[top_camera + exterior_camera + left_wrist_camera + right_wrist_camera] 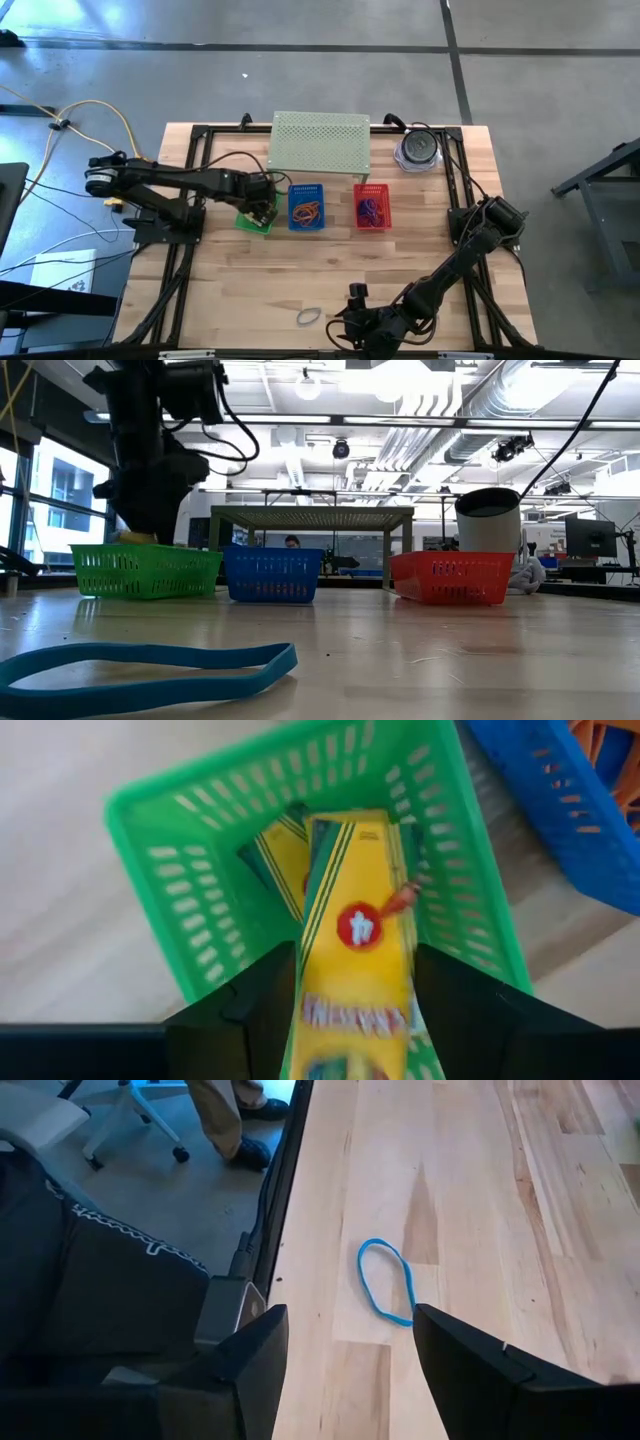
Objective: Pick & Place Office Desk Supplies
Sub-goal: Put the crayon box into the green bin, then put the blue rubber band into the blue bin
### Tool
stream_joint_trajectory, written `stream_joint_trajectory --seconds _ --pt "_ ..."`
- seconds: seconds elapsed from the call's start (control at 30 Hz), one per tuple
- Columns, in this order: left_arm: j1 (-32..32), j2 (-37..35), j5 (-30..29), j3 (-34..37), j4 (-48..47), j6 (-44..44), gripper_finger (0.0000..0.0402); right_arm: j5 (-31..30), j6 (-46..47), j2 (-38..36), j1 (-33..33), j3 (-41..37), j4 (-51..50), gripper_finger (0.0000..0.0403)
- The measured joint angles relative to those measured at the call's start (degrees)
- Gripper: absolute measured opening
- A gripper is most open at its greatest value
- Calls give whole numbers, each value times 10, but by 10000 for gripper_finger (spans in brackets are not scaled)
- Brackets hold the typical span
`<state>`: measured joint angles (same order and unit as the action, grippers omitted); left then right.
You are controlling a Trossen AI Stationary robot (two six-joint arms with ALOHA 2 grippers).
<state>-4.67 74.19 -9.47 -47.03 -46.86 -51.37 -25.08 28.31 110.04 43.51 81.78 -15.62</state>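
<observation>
In the left wrist view my left gripper (pixel 355 965) is over the green basket (pixel 200 850), part open around a yellow packet (pixel 355 870). The packet's far end reaches down into the basket. A second yellow packet (pixel 272 860) lies in the basket beside it. In the high view this gripper (pixel 262 206) is at the green basket (pixel 252 222), left of the blue one. My right gripper (pixel 350 1365) stands open near the table's front edge, above and just short of a blue rubber band (pixel 385 1285) that lies flat on the wood (pixel 308 316). My left gripper has the yellow packet between its two fingers, one by each long edge (pixel 308 970). The fingers come from above, pointing steeply down. The packet runs on from the fingers, tilted, with its far end (pixel 350 825) inside the green basket; whether that end rests on the bottom I cannot tell.
A blue basket (pixel 306 207) with rubber bands and a red basket (pixel 372 206) with rubber bands stand in a row right of the green one. Behind them are the pale green perforated shelf (pixel 320 143) and a round grey-and-clear object (pixel 418 150). A person's legs (pixel 235 1120) show beyond the table.
</observation>
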Motion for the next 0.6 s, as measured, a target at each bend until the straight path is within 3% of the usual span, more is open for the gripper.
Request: stream_joint_trajectory --seconds 0.3,0.43,0.6 --pt "-29 -2 89 -2 8 44 199 0 -6 0 0 0 -5 205" --pt "-56 -22 181 -21 5 83 199 0 -16 0 0 0 -5 205" --pt "-64 -74 186 -59 13 83 199 0 -31 0 -2 0 -4 205"
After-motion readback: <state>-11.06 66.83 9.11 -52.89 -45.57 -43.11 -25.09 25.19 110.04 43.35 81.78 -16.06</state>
